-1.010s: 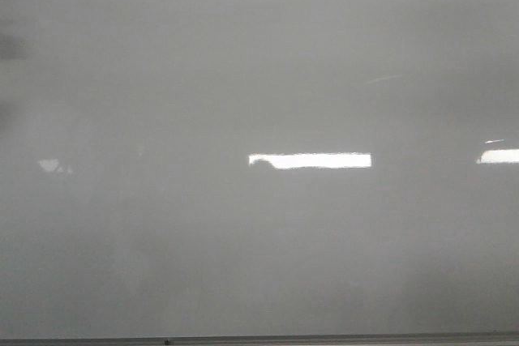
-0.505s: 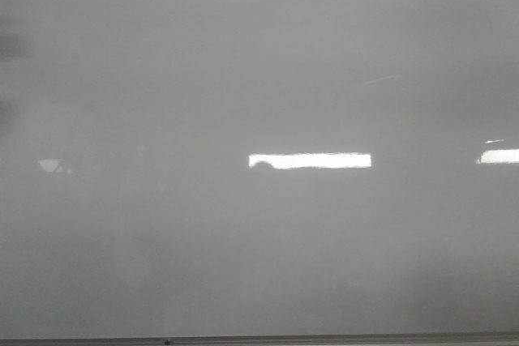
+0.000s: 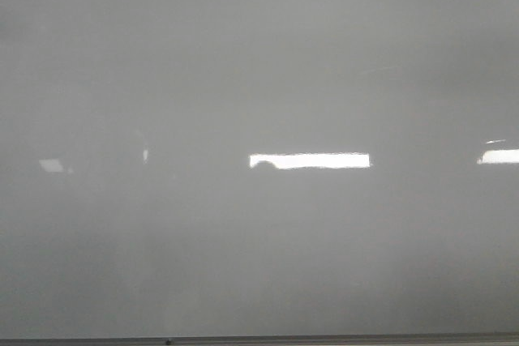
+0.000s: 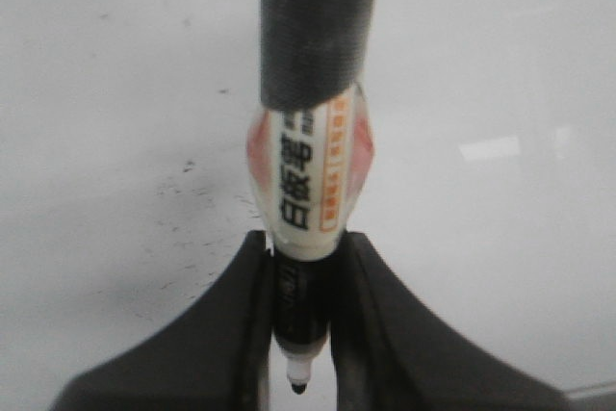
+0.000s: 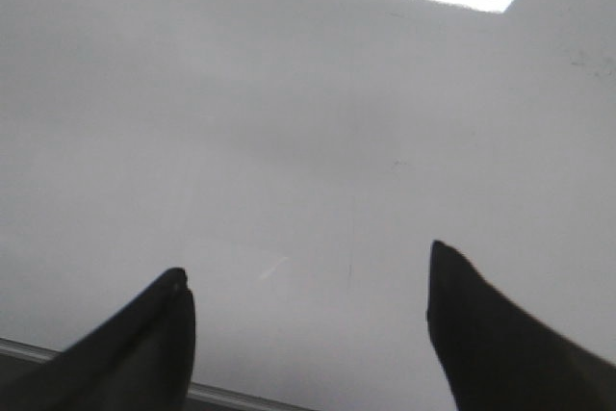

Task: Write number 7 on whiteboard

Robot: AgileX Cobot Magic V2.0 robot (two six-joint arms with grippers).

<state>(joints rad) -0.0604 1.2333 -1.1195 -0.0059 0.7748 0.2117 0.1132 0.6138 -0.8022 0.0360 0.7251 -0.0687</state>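
Jaws of the left gripper (image 4: 298, 334) are clenched on a marker (image 4: 306, 190), w/ black fingers (image 4: 212, 334) pressing it from both sides and its bare tip poking out between them. Marker's barrel carries a pale label w/ black characters and an orange strip; dark tape wraps its far end. Behind it lies the whiteboard (image 4: 115, 93), glossy, pale, dotted w/ small dark specks near the marker. Right gripper (image 5: 308, 305) is released, its two dark fingertips (image 5: 159, 334) spread well apart over the same board, a thin metal edge showing at the corner by one of them. Front view is filled by the whiteboard (image 3: 259, 62), grey, w/ bright rectangular light reflections (image 3: 310, 160) across the middle and the metal edge along the bottom. No 7 is visible on the board in any view.
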